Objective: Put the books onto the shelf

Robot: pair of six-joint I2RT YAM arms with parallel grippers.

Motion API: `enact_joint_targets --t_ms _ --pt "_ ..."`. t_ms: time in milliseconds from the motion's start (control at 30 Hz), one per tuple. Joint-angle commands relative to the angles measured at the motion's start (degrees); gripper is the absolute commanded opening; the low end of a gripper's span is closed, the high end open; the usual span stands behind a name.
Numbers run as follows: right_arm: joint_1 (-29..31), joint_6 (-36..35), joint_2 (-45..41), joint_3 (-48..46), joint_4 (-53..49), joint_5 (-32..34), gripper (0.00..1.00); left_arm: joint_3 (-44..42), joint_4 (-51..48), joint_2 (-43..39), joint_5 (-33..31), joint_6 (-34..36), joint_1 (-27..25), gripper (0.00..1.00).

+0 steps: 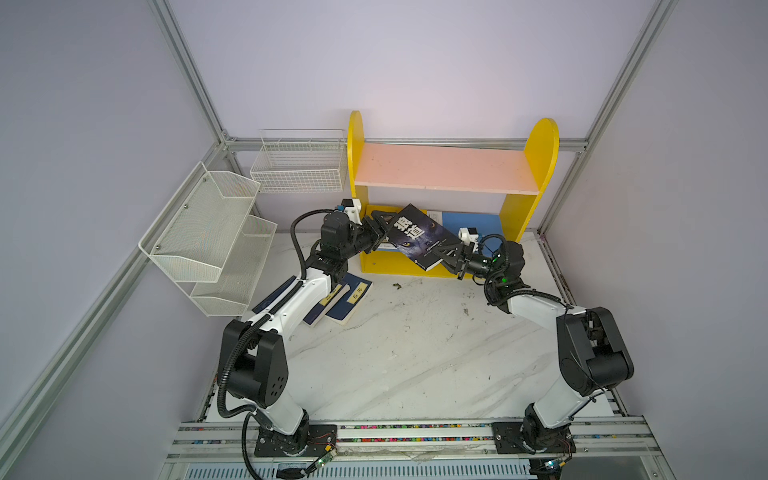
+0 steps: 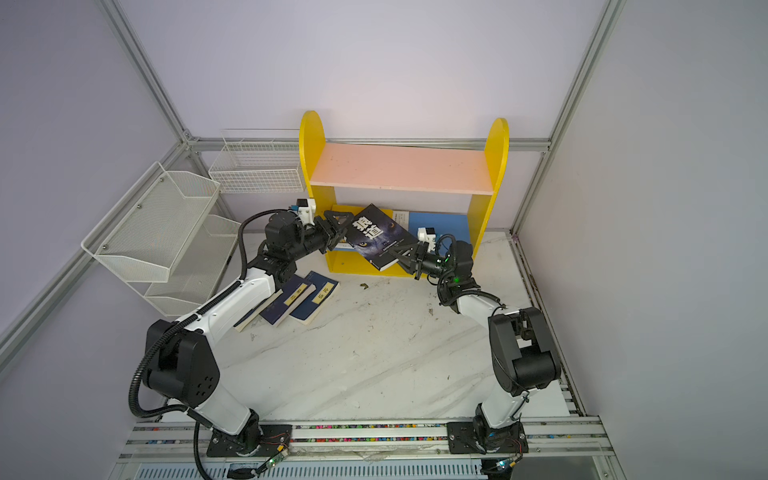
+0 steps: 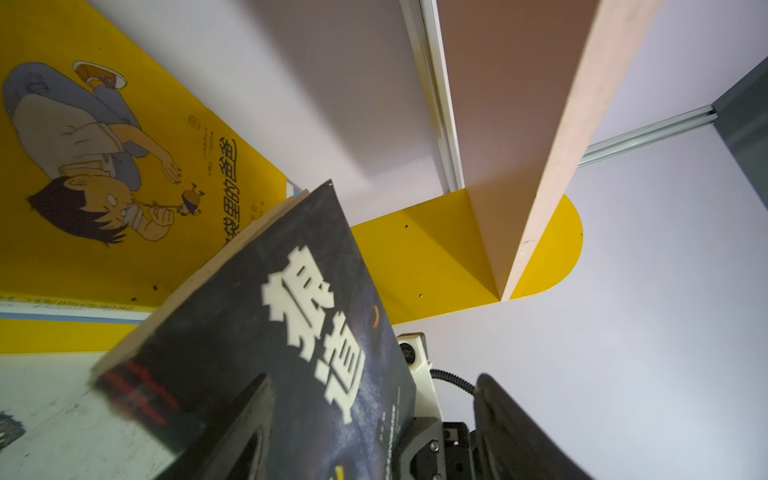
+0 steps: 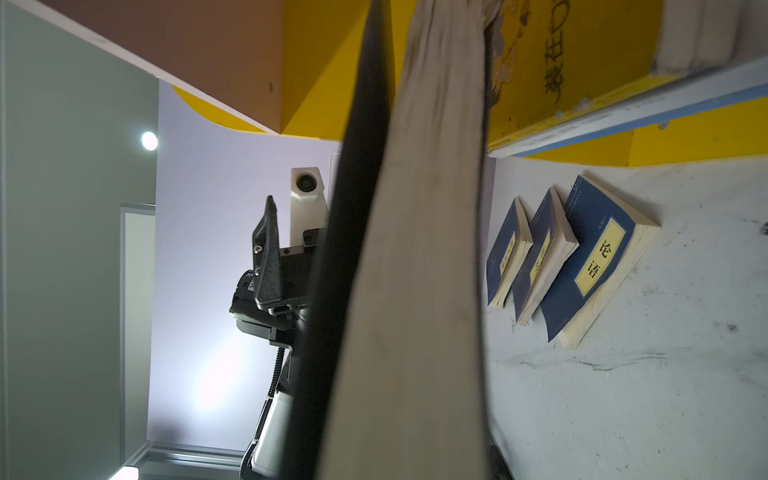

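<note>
The black wolf-eyes book point(image 1: 419, 237) point(image 2: 376, 235) hangs tilted in front of the yellow shelf point(image 1: 540, 166) point(image 2: 494, 166), level with its blue lower board point(image 1: 473, 224). My right gripper point(image 1: 446, 253) point(image 2: 405, 255) is shut on the book's lower corner. Its page edge point(image 4: 415, 291) hides those jaws in the right wrist view. My left gripper point(image 1: 380, 228) point(image 3: 374, 378) stands open around the book's upper end, its far finger well off the cover. A yellow cartoon book point(image 3: 104, 166) point(image 4: 561, 75) lies on the lower board. Three navy books point(image 1: 345, 299) point(image 4: 573, 257) lie on the table under my left arm.
A white mesh tiered rack point(image 1: 208, 232) stands at the left. A white wire basket point(image 1: 299, 166) hangs beside the shelf's left panel. The pink upper board point(image 1: 444, 166) sits close above the held book. A small scrap point(image 1: 397, 286) lies on the marble table.
</note>
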Motion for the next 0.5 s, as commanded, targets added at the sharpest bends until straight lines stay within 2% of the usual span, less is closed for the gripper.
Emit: enact_joint_targets --t_ms 0,133,333,467 --pt "-1.0 -4.0 -5.6 2.6 -1.7 -2.5 0.16 -0.2 -2.8 -4.8 -0.7 4.3 2.2 0.78" --pt "-1.6 -10.9 -6.6 5.5 -11.9 -3.1 0.17 -1.2 -4.8 -5.6 -0.3 4.8 3.9 0.79" --pt "-1.6 -11.6 -4.8 8.3 -12.2 -4.9 0.17 0.9 -5.5 -2.5 4.6 4.1 3.8 0.8" --pt "-1.6 -13.0 -3.6 9.4 -13.6 -5.7 0.17 2.8 -4.8 -0.9 5.6 3.5 3.1 0.8"
